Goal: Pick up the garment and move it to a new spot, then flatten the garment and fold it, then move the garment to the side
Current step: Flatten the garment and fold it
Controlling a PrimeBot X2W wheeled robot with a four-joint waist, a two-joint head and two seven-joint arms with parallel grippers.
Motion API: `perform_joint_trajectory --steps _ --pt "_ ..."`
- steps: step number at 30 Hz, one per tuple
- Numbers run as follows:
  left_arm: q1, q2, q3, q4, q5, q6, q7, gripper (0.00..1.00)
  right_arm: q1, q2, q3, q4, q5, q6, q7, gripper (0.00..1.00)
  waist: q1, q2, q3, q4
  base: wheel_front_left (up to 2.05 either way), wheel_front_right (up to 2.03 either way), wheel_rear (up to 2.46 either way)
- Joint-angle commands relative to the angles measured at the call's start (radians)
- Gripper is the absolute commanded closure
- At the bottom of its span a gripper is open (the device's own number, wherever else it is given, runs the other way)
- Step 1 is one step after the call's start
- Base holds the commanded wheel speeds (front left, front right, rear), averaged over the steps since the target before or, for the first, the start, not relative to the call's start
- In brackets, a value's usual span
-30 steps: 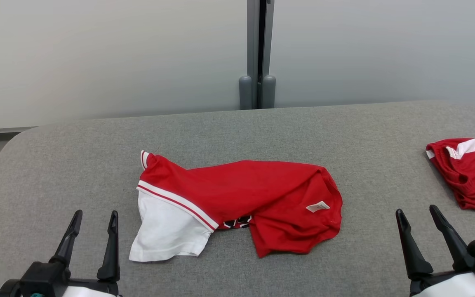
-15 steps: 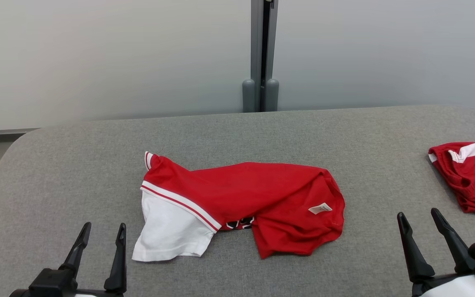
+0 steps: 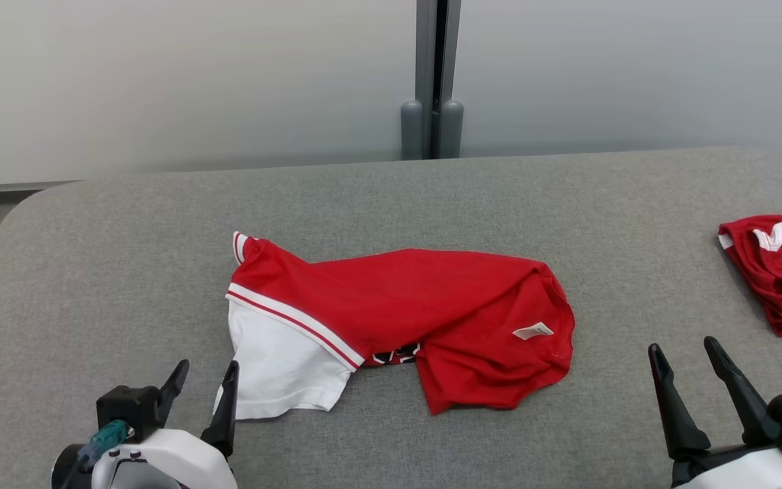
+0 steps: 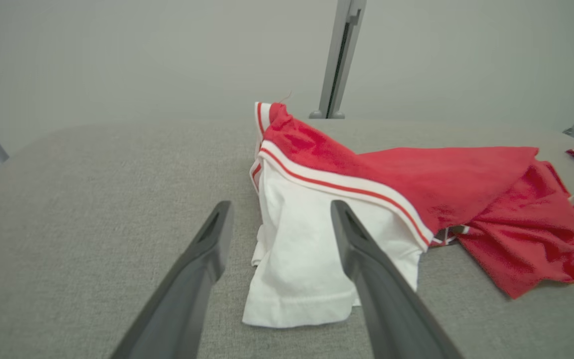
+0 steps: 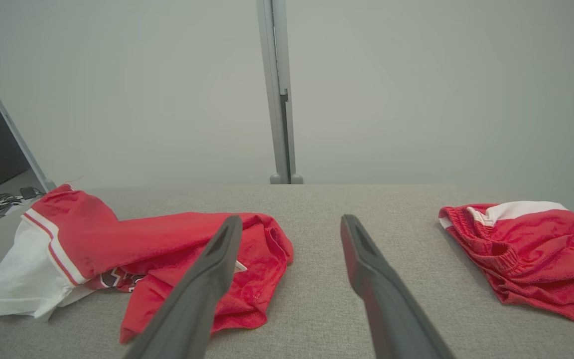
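The red-and-white jersey [image 3: 398, 319] is found crumpled at the middle of the grey padded table [image 3: 92, 272], its white sleeve [image 3: 282, 373] just beside the left gripper [image 3: 208, 368], whose jaws are spread wide and empty. The right gripper [image 3: 681, 346] is likewise held wide with nothing gripped, apart from the jersey and near red shorts [image 3: 781, 272].

We see a red jersey [image 3: 398, 299] lying crumpled and folded over on itself, with one white sleeve [image 3: 282, 367] edged in red-and-white stripes and a small white label [image 3: 532, 331] showing on its red end. The sleeve's hem lies just ahead of the left gripper [image 3: 208, 367], close by its right fingertip, and the red bulk stretches off to that gripper's right. From the right gripper [image 3: 681, 346] the jersey sits ahead and to the left, apart.
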Motion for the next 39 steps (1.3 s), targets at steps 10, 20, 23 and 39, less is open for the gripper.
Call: perform_joint_trajectory --steps 10,20,23,39 --pt "-0.174 -0.023 0.003 0.415 -0.093 -0.048 0.049 0.0 -0.042 -0.005 -0.002 0.022 0.018 0.0 -0.011 0.0 0.0 0.0 0.085 -0.04 0.0 0.0 0.0" --pt "-0.239 -0.03 -0.029 0.576 -0.117 -0.074 0.007 1.0 -0.063 -0.006 -0.026 0.096 0.036 0.0 -0.028 0.0 0.0 0.0 0.106 -0.037 0.0 0.0 0.0" --pt "-0.267 -0.032 -0.038 0.592 -0.117 -0.08 -0.017 1.0 -0.086 -0.024 -0.018 0.158 0.05 0.0 -0.029 0.0 0.0 0.0 0.124 -0.019 0.0 0.0 0.0" --pt "-0.38 -0.055 -0.108 0.647 -0.134 -0.088 -0.145 1.0 -0.355 -0.073 0.236 0.584 0.191 0.0 -0.115 0.0 0.0 0.0 0.216 0.069 0.0 0.0 0.0"
